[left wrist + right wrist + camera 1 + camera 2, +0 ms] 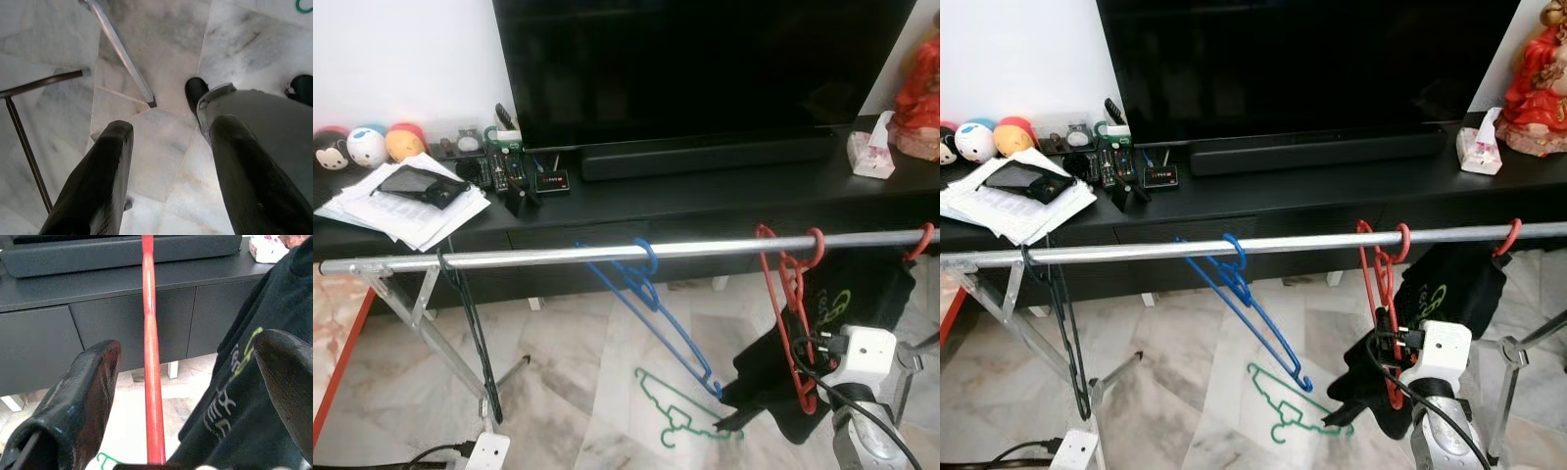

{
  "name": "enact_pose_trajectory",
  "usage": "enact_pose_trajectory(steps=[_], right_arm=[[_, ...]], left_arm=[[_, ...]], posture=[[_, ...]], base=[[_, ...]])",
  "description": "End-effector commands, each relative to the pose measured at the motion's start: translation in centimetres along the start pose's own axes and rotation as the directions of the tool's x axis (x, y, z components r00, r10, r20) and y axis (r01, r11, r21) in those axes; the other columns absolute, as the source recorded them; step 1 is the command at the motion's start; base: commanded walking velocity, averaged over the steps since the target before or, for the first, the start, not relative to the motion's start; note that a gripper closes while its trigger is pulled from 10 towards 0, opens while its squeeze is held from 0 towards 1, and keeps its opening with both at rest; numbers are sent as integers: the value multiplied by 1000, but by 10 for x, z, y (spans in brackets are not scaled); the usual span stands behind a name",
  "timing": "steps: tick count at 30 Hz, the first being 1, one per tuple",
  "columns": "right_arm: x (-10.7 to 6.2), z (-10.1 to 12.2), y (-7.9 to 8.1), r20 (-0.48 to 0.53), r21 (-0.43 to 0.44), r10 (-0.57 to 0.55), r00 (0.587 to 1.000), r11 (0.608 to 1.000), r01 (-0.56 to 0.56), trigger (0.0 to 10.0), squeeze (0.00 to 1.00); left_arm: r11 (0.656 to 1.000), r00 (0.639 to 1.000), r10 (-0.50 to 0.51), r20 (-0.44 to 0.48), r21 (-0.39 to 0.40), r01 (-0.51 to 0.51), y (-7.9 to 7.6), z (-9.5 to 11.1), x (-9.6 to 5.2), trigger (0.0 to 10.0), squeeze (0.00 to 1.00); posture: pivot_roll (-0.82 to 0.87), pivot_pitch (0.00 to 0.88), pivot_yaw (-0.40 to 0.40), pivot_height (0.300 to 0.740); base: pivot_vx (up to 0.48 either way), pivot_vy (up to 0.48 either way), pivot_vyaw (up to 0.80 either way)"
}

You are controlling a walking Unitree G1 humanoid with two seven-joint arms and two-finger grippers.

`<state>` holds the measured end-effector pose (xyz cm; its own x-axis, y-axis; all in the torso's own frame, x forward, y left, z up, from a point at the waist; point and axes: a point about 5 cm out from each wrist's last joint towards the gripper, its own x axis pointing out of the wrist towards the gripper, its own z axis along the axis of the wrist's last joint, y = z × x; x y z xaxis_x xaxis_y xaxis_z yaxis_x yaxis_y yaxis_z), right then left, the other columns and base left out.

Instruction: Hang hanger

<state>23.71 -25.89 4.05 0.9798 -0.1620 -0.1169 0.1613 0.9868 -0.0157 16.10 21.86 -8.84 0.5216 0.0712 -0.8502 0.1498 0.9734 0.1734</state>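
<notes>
Red hanger [790, 294] hooked on the rail [558, 256]; right gripper [186, 396] spread around it, left gripper [171, 181] spread idle. Brushing it could unhook it.

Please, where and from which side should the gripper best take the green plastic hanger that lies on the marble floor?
Probably the long straight bar of the green plastic hanger, taken from above: it lies flat on the marble floor, so only a downward approach gets fingers around it.

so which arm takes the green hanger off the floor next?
Right, probably. The right gripper is open beside the hung red hanger, and the green hanger lies just below it. The left gripper hangs far over by the rack leg.
</notes>
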Motion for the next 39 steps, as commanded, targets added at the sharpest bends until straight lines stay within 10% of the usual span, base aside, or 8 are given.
enact_pose_trajectory(steps=[1, 22, 39], right_arm=[[-1, -5, 2, -16, 5, -5, 1000, 1000, 5, 10000, 0], [3, -10, 3, -35, 12, -17, 999, 1000, 17, 10000, 0], [-20, -91, 8, -499, 41, -18, 866, 998, 45, 10000, 0]], left_arm=[[1000, 999, -5, -37, 14, 5, 2, -10, -2, 10000, 0], [1000, 999, -6, -34, 10, 6, 3, -9, -2, 10000, 0], [1000, 1000, -5, -29, 1, 5, 2, -7, -1, 10000, 0]], posture=[[-78, 0, -16, 740], [-77, 18, -17, 740], [-74, 36, -17, 740]], base=[[-289, 0, 0], [-328, 0, 0], [-333, 0, 0]])
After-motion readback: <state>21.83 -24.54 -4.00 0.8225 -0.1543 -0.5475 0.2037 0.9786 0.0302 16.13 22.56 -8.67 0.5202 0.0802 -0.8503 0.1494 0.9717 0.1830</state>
